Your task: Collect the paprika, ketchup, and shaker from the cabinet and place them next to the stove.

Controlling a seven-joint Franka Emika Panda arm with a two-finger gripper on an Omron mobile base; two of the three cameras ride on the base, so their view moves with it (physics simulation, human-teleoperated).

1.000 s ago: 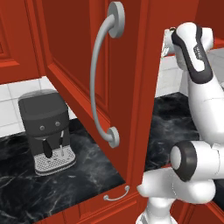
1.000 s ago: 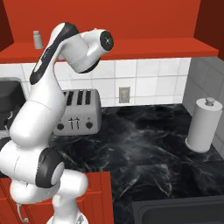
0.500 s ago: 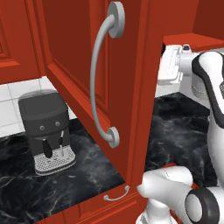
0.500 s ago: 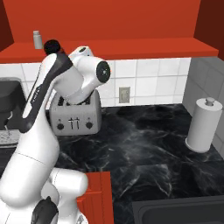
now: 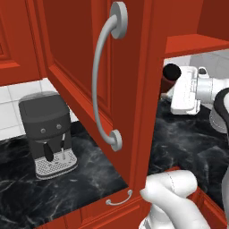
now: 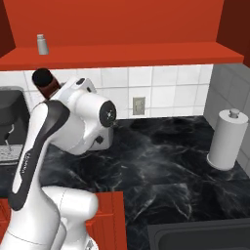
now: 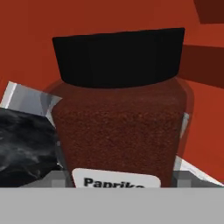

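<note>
In the left base view, the glossy red wall cabinet (image 5: 89,67) stood with its door swung open; right of it the white hand (image 5: 175,91) carried the squat dark-red paprika jar with the round black lid (image 5: 170,74) above the black marble table (image 5: 188,138). The jar stood upright between the fingers, grasped, filling the hand view. On the cabinet shelf, 1 small grey metallic shaker (image 6: 42,44) waited above and behind the hand.

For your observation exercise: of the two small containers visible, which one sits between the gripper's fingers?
The paprika, the dark-red jar with a black lid; the grey shaker stands apart on the cabinet shelf.
</note>
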